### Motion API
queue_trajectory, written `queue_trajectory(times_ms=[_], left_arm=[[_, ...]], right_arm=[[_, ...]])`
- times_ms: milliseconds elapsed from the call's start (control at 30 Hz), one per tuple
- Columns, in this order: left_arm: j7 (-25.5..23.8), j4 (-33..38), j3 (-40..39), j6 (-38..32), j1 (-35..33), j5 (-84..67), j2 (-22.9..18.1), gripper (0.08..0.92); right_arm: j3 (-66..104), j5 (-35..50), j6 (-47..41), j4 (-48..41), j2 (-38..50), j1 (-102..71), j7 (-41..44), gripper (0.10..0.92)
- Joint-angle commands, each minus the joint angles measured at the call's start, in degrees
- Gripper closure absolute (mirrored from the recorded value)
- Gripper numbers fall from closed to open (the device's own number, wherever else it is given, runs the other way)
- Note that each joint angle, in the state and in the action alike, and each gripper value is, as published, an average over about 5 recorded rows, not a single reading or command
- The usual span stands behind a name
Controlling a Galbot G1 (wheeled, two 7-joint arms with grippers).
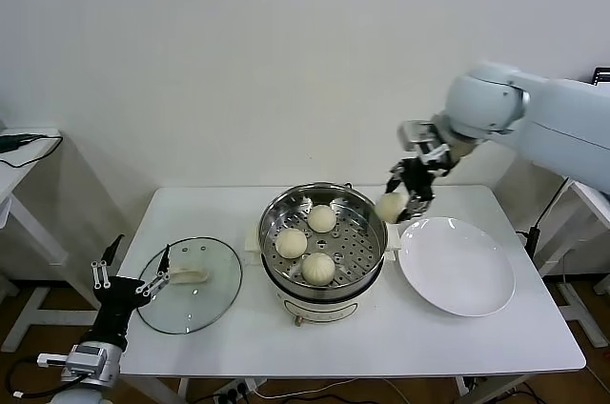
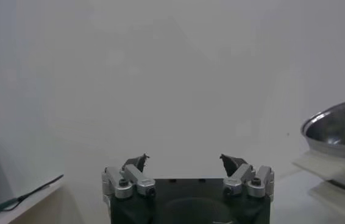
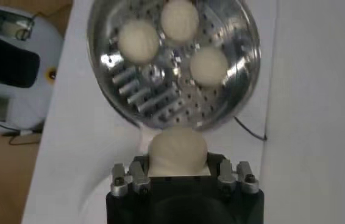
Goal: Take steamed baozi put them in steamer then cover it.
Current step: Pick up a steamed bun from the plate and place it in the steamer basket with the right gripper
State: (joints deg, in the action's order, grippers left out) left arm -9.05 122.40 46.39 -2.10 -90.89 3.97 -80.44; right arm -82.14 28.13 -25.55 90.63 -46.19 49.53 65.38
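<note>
Here, from the head, my right gripper [image 1: 394, 202] pinches the fourth bun [image 1: 389, 207] just outside the steamer [image 1: 322, 237] rim; three buns sit inside.

Left wrist: left gripper [image 2: 184, 162] parked, jaws wide.

Right wrist: the bun [image 3: 177, 150] looks soft, so I'd squeeze lightly; the tray has room near the rim.

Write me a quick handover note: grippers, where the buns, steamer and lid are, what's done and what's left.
Right gripper: shut on the fourth baozi, held in the air at the steamer's right rim, between it and the white plate.
Left gripper: open, parked in the air at the table's left front edge, beside the cover.
Done: three baozi sit on the perforated tray; the plate holds none.
Left: set the fourth bun in the steamer, then put the cover, lying flat on the table to the steamer's left, onto the steamer.
</note>
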Motion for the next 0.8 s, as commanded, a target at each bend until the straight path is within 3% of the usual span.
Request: queue_trajectory(times_ms=[33,800], left_arm=[[-0.3,-0.3,1.1,0.1,0.2,-1.0,0.2,0.177],[-1.0,-2.6,2.3,0.2,1.6,-2.3,0.4,0.177]], right_arm=[[-3.8,3.7,-3.6,-3.4,-13.8,-3.0,-1.4,0.372],[0.5,-7.2,-2.8,-13.0,-15.7,-15.1,0.1,0.364]])
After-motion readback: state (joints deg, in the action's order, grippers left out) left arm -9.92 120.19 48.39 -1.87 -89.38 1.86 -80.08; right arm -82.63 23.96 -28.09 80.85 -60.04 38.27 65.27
